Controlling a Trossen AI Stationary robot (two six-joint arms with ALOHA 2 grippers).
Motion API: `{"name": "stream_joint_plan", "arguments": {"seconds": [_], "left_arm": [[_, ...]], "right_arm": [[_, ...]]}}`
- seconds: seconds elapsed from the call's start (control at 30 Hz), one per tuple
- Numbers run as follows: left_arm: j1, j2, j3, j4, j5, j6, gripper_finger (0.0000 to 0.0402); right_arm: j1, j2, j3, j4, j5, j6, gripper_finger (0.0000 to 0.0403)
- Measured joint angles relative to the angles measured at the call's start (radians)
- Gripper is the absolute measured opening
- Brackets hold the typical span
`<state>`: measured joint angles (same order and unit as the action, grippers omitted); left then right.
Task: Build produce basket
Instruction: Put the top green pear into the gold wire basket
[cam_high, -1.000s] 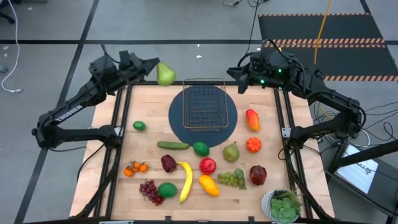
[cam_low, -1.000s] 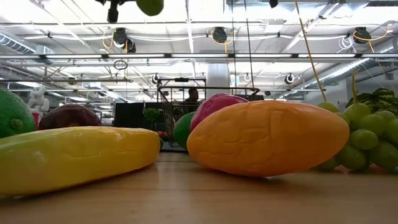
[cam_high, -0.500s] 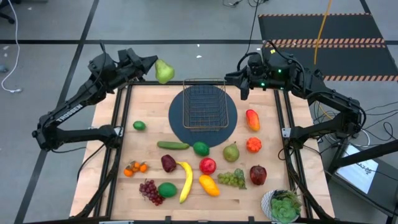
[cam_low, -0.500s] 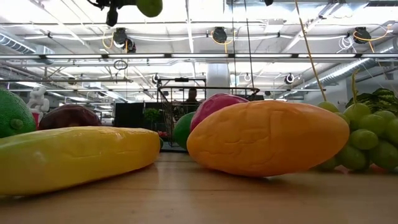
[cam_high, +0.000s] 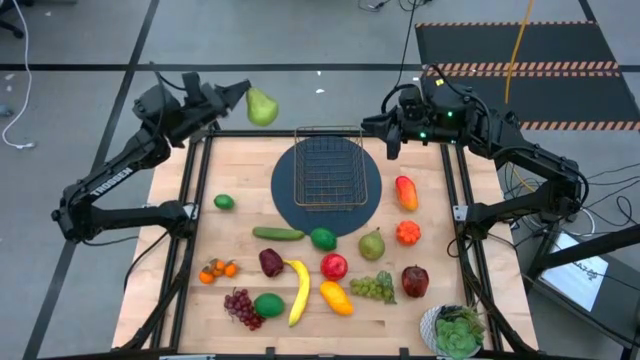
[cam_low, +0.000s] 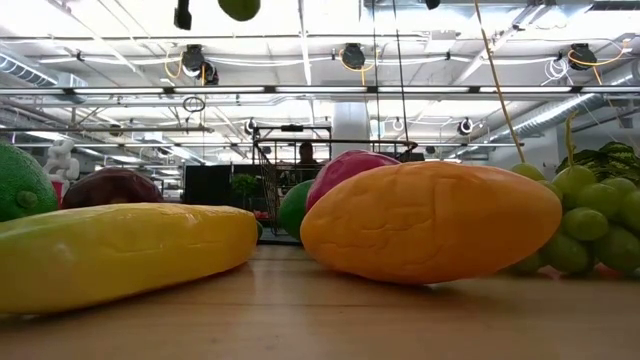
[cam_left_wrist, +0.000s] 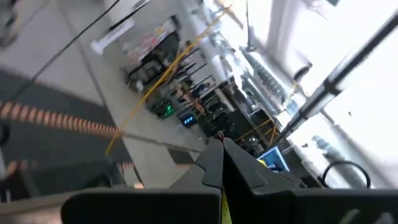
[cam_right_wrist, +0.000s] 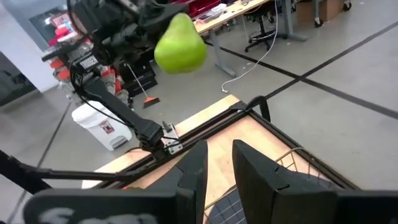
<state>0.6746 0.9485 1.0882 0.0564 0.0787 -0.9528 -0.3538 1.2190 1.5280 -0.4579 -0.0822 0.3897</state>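
Observation:
A green pear (cam_high: 262, 105) hangs in the air beyond the table's far left corner, at the tip of my left gripper (cam_high: 240, 96), which is shut. The right wrist view shows the pear (cam_right_wrist: 180, 43) too. The wire basket (cam_high: 330, 170) stands on a round dark-blue mat (cam_high: 288, 200) at the table's far middle. My right gripper (cam_high: 382, 130) hovers by the basket's far right corner, slightly open and holding nothing. The other produce lies on the table's near half: a cucumber (cam_high: 278, 234), a banana (cam_high: 298, 290), a mango (cam_high: 336, 297). My left gripper has the pear at its fingertips, coming in about level from the table's left. The pear's left side (cam_right_wrist: 157, 38) meets the dark fingers, but which part they pinch I cannot tell. The pear is lifted clear, narrow end up. In the left wrist view it is hidden.
A potted green plant (cam_high: 457, 330) stands at the near right corner. A lime (cam_high: 224, 201) lies alone at the left. A red-orange fruit (cam_high: 406, 191) lies right of the mat. Black frame rails (cam_high: 190, 230) run along both table sides.
My left gripper has risen a little and rolled about its own axis, carrying the pear slightly up and toward the far edge. My right gripper has swung slightly toward the near edge.

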Motion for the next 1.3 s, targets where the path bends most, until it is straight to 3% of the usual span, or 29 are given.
{"name": "stream_joint_plan", "arguments": {"seconds": [0.17,0.9,1.1,1.3], "left_arm": [[0.0,0.0,0.0,0.029,0.017,0.169,0.0],[-0.004,0.0,0.0,0.038,0.298,1.017,0.0],[-0.004,0.0,0.0,0.073,0.324,1.103,0.0],[-0.001,0.029,0.0,0.07,0.325,1.008,0.0]], "right_arm": [[0.0,0.0,0.0,0.027,0.006,0.039,0.0071],[0.0,0.0,0.0,0.017,0.063,0.335,0.0071],[0.0,0.001,-0.031,0.023,0.087,0.407,0.0071],[0.0,0.001,-0.072,0.027,0.089,0.478,0.0071]]}}
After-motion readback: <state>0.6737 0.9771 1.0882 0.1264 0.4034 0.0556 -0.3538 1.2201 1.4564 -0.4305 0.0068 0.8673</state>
